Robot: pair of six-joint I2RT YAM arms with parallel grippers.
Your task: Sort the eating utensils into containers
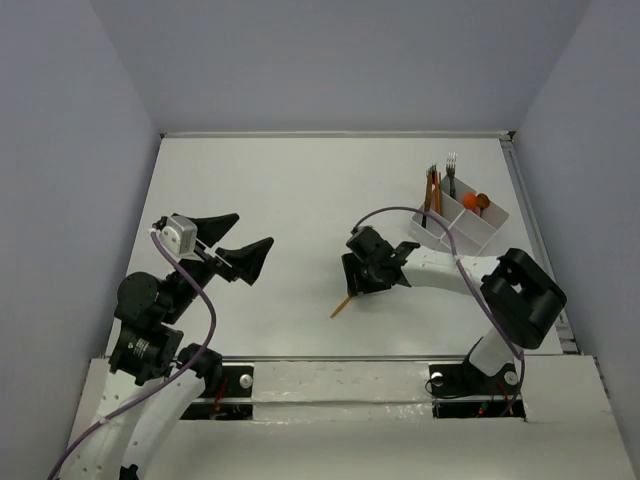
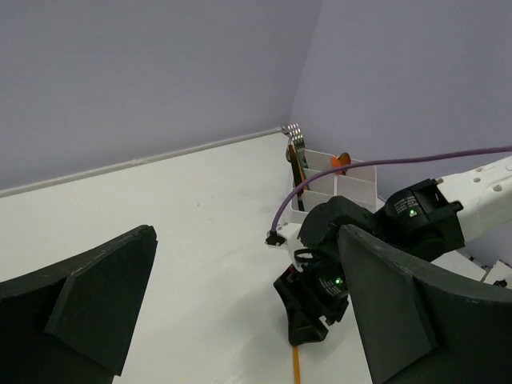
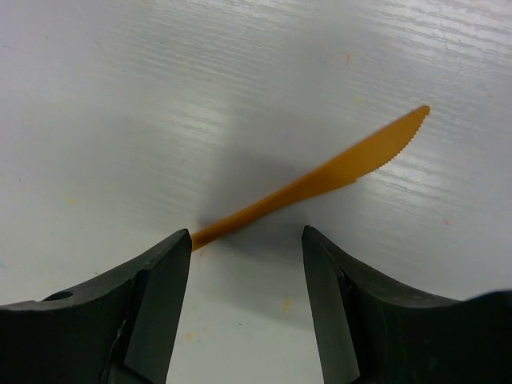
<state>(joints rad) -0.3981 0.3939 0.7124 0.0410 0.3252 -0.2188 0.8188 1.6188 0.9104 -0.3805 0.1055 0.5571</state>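
Note:
An orange plastic knife (image 3: 320, 176) lies flat on the white table, serrated blade to the upper right. My right gripper (image 3: 246, 240) is open just above it, with the handle end beside the left fingertip (image 3: 178, 244). From above, the right gripper (image 1: 353, 287) points down over the knife (image 1: 341, 305). The white divided container (image 1: 470, 228) stands at the far right and holds a silver fork (image 1: 451, 167), an orange spoon (image 1: 476, 201) and upright orange and brown utensils (image 1: 432, 190). My left gripper (image 1: 252, 232) is open and empty above the table's left half.
The table is walled by purple panels on three sides. A purple cable (image 1: 415, 212) arcs from the right arm near the container. In the left wrist view the right gripper (image 2: 314, 302) stands over the knife (image 2: 296, 366), with the container (image 2: 336, 182) behind.

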